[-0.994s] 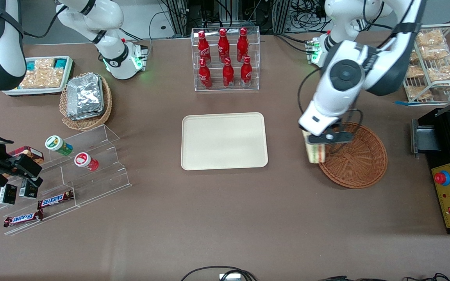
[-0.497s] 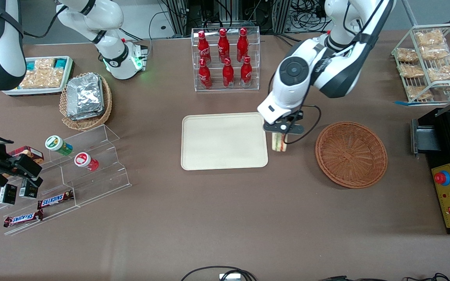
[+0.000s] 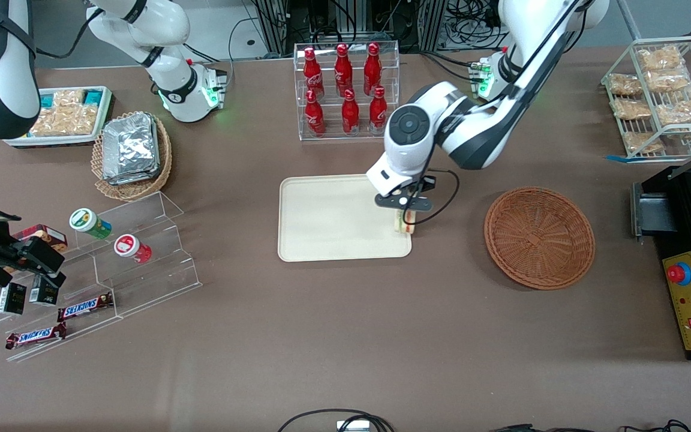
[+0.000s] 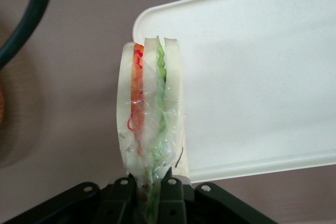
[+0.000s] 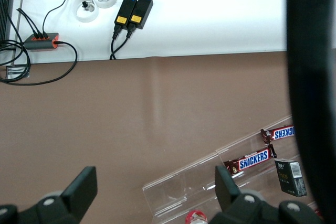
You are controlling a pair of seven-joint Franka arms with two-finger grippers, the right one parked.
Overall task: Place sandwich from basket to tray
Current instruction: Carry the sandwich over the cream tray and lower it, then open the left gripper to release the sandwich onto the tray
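While clamped on one sandwich [image 3: 405, 223] | hand [image 3: 404, 207] above one tray's [image 3: 327, 216] edge | one basket [image 3: 539, 237]

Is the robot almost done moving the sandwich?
Nearly. Done: the sandwich is out of the basket, which shows nothing inside. In hand: the gripper is shut on the sandwich, holding it over the edge of the tray nearest the basket; the wrist view shows it only partly over the tray's corner. Left: carry it a little further in, probably lower it, then let go.
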